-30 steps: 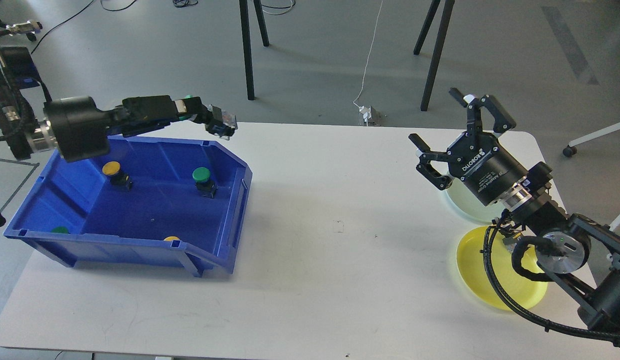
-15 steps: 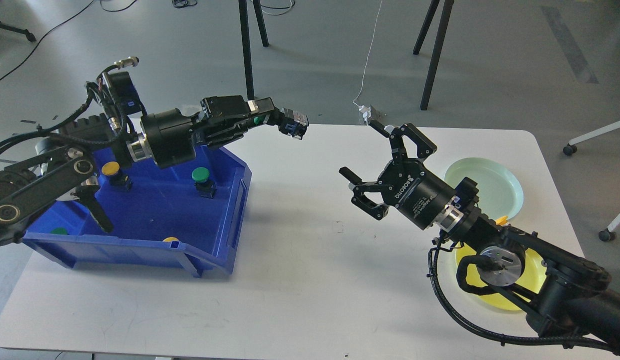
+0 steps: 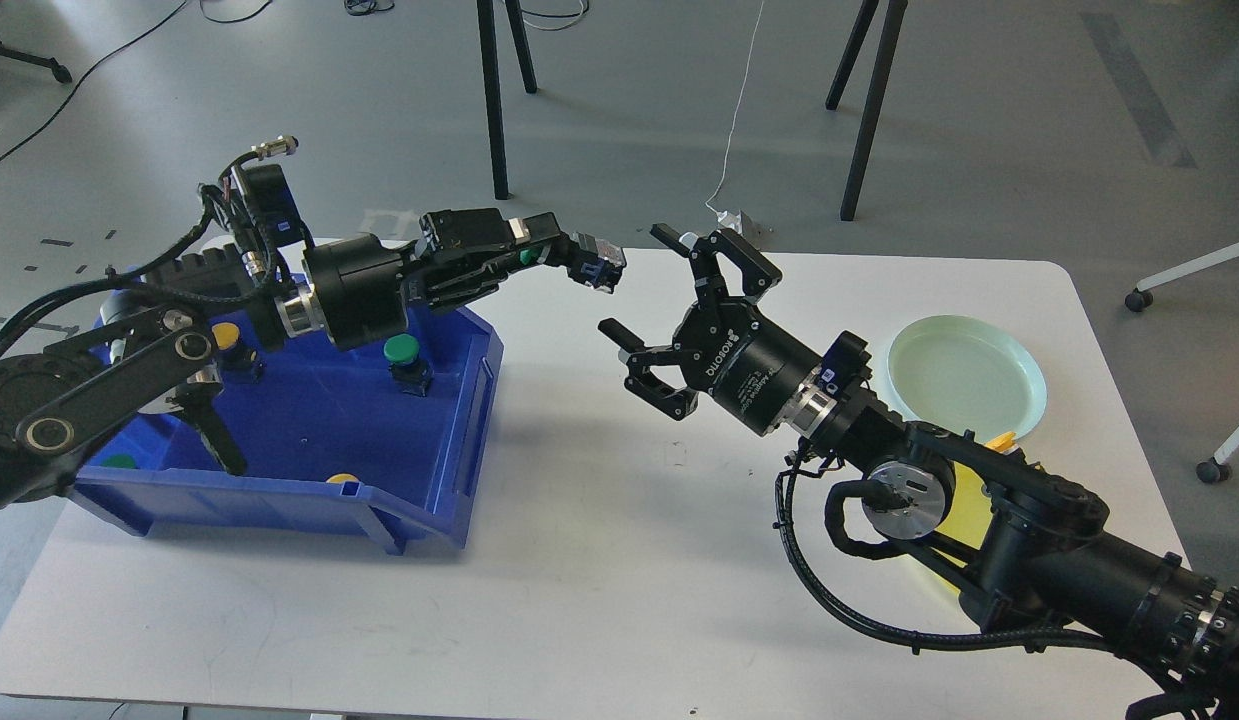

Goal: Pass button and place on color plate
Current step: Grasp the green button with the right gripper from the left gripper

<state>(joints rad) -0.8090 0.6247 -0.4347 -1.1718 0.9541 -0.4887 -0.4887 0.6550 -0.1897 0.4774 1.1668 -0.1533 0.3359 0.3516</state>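
Two robot arms reach over one white table [image 3: 599, 560] — a left gripper [image 3: 539, 255] and a right gripper [image 3: 669, 300], one on each. One blue bin [image 3: 459, 440] sits on the table. Buttons number six in all: one held button [image 3: 594, 270] at the left arm's tip, one with a yellow cap on the yellow plate, and four in the bin — two with green caps [image 3: 402, 348], two with yellow caps [image 3: 222, 336], some partly hidden. Plates come to two: one pale green plate [image 3: 964, 372] and one yellow plate [image 3: 964, 500], largely covered by the right arm.
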